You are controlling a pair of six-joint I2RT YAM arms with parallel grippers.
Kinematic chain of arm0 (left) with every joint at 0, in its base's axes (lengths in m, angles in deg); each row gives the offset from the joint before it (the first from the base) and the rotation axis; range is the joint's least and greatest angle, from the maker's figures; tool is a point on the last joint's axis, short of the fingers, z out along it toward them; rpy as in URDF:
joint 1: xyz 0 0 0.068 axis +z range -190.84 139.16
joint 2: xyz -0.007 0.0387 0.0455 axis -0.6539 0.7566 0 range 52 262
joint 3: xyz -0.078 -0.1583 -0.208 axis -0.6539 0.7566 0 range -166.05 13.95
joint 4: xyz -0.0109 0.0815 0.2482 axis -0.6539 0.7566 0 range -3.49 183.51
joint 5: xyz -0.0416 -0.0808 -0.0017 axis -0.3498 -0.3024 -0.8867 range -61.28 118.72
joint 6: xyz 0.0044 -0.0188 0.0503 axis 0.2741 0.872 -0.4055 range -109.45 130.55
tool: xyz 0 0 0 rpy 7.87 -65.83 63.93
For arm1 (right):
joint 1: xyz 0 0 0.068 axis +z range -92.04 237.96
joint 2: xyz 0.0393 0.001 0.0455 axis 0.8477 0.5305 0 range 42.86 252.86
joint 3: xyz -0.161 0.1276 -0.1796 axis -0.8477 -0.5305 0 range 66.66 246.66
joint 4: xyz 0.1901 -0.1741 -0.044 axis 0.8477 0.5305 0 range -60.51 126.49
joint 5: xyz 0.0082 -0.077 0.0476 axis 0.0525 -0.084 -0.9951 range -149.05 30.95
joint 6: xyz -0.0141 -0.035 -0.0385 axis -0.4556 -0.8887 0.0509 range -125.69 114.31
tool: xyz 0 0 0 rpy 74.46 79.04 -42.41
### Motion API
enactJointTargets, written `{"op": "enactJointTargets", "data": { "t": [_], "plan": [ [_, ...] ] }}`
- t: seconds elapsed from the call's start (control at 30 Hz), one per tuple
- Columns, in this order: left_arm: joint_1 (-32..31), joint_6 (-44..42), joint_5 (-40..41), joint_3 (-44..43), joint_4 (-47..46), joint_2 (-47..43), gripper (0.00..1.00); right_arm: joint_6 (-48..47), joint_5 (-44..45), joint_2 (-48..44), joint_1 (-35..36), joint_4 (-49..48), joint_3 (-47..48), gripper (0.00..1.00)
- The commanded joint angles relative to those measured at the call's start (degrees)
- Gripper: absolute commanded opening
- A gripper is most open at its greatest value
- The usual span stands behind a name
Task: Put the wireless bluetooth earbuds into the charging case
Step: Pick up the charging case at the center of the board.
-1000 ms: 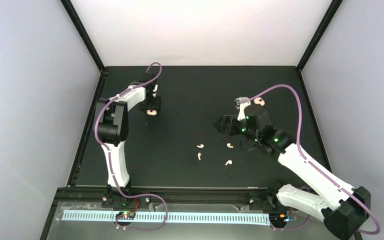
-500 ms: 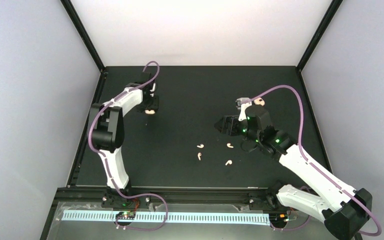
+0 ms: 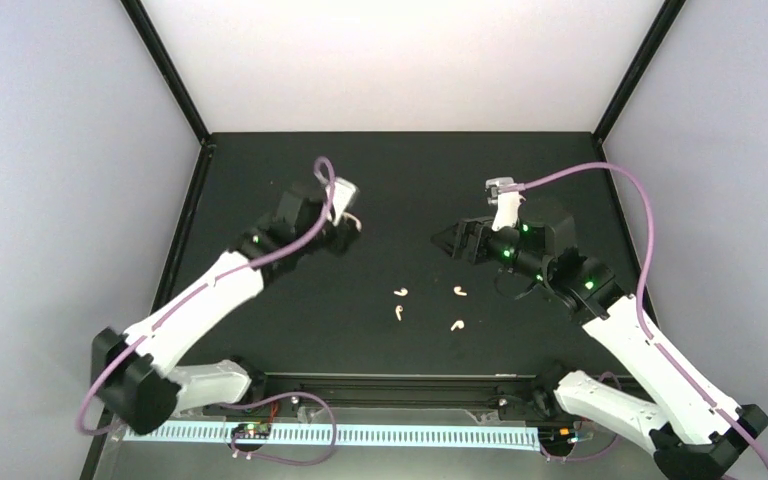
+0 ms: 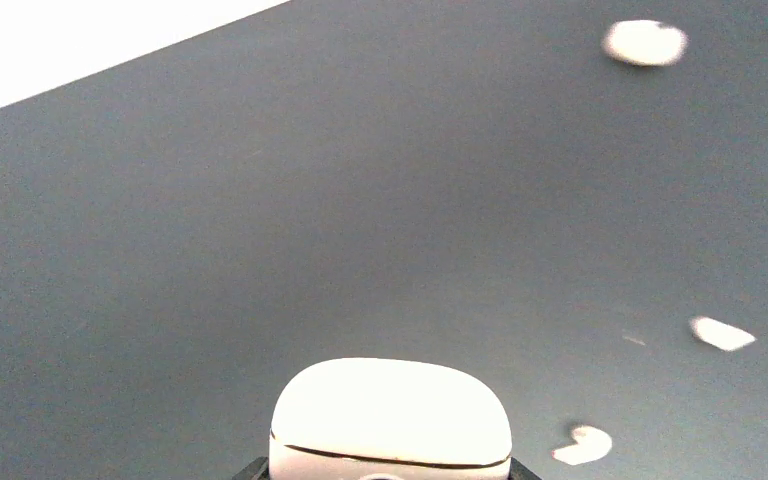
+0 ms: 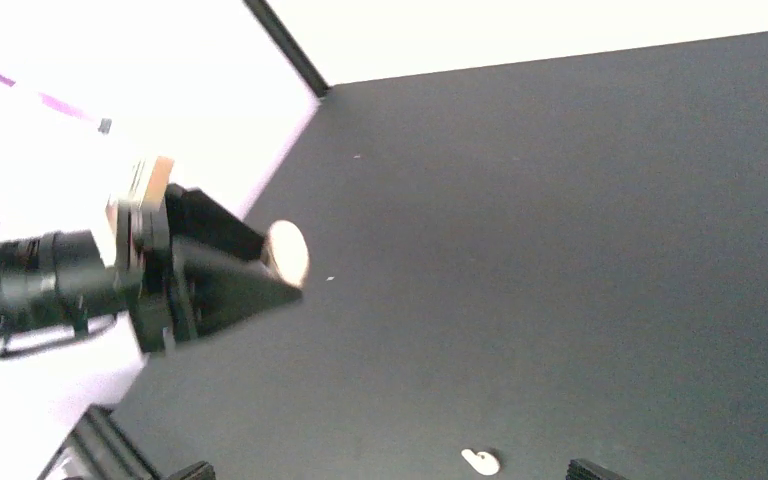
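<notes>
Now | L wrist: charging case [image 4: 390,420] in left gripper [image 3: 348,228] | top: earbuds [image 3: 401,292] loose

Robot test lab, small closed booth. Plain white walls [image 3: 400,60] on three sides. Black frame posts [image 3: 163,65] in far corners. Black table [image 3: 400,170] fills booth floor. Two white robot arms, left arm [image 3: 200,300] and right arm [image 3: 645,348], bolted to dark rail [image 3: 390,383] at table's near edge. Purple cables [image 3: 580,171] loop off arms. White toothed strip [image 3: 380,435] sits below rail.
</notes>
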Motion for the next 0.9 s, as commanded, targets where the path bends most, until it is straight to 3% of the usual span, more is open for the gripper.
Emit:
{"op": "enactJointTargets", "data": {
  "t": [0.0,0.17,0.33,0.87],
  "plan": [
    [-11.95,-9.87,-0.71,5.71,-7.59,-10.58,0.17,0.13,-9.98,1.12,0.18,4.03,3.14,0.91],
    [-22.37,-14.83,-0.03,9.99,-11.20,-16.62,0.18,1.24,-15.93,3.05,0.20,3.16,1.64,0.88],
    [-28.23,-18.67,2.00,12.01,-13.86,-18.02,0.17,4.46,-21.84,4.15,0.78,-1.53,-1.95,0.83],
    [-30.92,-20.21,0.64,12.16,-18.98,-18.23,0.02,2.73,-16.21,9.61,5.48,-0.61,4.67,0.82]
  ]
}}
